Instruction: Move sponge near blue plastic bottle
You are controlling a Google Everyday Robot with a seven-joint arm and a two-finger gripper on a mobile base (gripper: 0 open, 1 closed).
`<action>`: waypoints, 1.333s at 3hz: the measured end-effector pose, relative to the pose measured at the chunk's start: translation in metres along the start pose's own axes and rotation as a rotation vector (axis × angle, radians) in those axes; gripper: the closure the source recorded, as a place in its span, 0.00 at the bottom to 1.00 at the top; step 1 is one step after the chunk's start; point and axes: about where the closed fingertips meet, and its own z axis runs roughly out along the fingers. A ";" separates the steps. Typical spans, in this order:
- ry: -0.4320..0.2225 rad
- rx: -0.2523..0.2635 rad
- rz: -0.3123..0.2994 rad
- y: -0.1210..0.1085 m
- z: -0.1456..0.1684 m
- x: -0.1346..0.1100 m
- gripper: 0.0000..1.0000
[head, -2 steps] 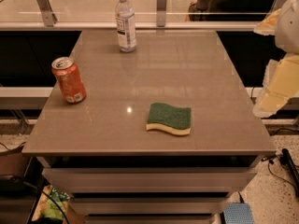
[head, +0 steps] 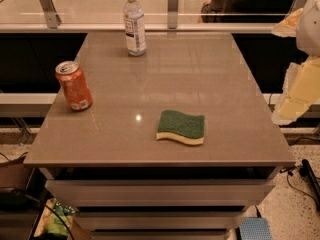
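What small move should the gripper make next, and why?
Probably bring the gripper left, over the sponge: it hangs right of the table, and the sponge lies near the front, far from the blue plastic bottle at the back.

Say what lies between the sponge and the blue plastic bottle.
Only bare table lies between sponge and blue plastic bottle in the camera view. The orange can stands left of that stretch; the gripper hangs beyond the table's right edge.

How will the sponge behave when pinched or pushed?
The sponge lies flat, green scouring side up over yellow foam, so it probably squashes and flexes under a pinch. Being foam, it is likely light; lying flat, it should not roll. The table looks glossy, so a push may slide it. The gripper is off the table's right edge.
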 end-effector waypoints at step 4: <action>-0.600 -0.142 -0.044 0.023 0.060 -0.019 0.00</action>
